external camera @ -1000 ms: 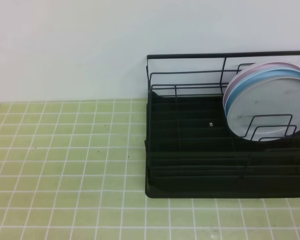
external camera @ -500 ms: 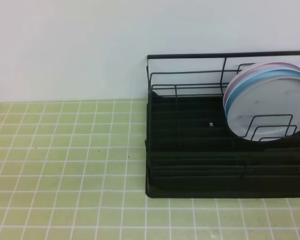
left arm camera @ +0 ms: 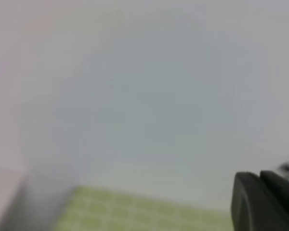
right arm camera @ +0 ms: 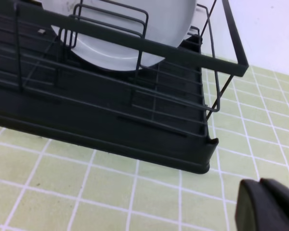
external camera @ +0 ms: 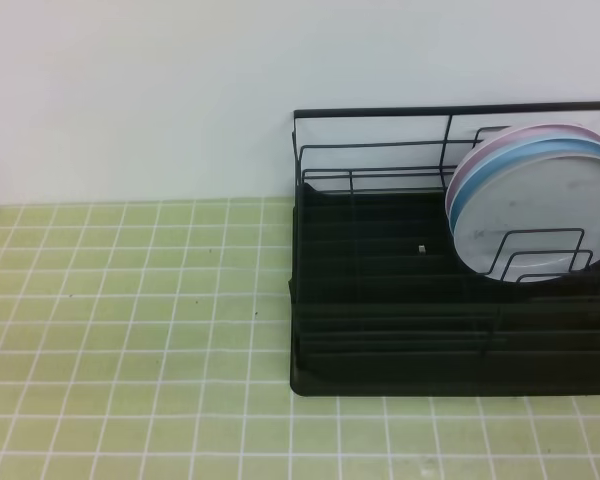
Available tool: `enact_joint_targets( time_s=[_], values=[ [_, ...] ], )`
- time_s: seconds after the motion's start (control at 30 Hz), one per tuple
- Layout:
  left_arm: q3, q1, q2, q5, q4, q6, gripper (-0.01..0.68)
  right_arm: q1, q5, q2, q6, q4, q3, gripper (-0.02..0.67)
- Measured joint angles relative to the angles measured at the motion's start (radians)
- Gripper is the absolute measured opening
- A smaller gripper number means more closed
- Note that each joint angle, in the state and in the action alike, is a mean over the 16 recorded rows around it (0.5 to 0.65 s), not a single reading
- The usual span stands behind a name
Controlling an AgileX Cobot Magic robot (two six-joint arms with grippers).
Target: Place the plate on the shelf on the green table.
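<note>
No brand or writing can be made out anywhere, tbh. Vs the pic from a sec ago, a small dark thing at the far left edge of the worktop (external camera: pixel 130 330) is gone from the high view; rack and plates are unchanged.

The grey plate (external camera: pixel 545 225) is stood on edge in the rack (external camera: pixel 380 300), right end, behind the looped dividers, w/ a blue plate (external camera: pixel 480 170) and a pink plate (external camera: pixel 500 140) stacked just behind it. The rack is set on the green tiles, right side of the high view.

Left fingers (left arm camera: pixel 266 202) are seen pressed together in the left wrist view, pointed at a blurry pale wall, well apart from the plate. Right fingers (right arm camera: pixel 269 206) are seen together too, low over the tiles just off the rack's corner, w/ the plate (right arm camera: pixel 135 29) up and across from them, nothing gripped.
</note>
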Motion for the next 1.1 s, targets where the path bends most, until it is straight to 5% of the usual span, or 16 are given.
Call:
enact_joint_targets(
  time_s=[0.43,1.1],
  values=[
    [0.230,0.123,0.000,-0.405,-0.206,-0.076,-0.002,0.000,0.000,0.000,0.000,0.000,0.000,-0.004],
    [0.404,0.232,-0.141,-0.326,-0.162,-0.165,-0.002,0.000,0.000,0.000,0.002,0.000,0.000,-0.004]
  ],
)
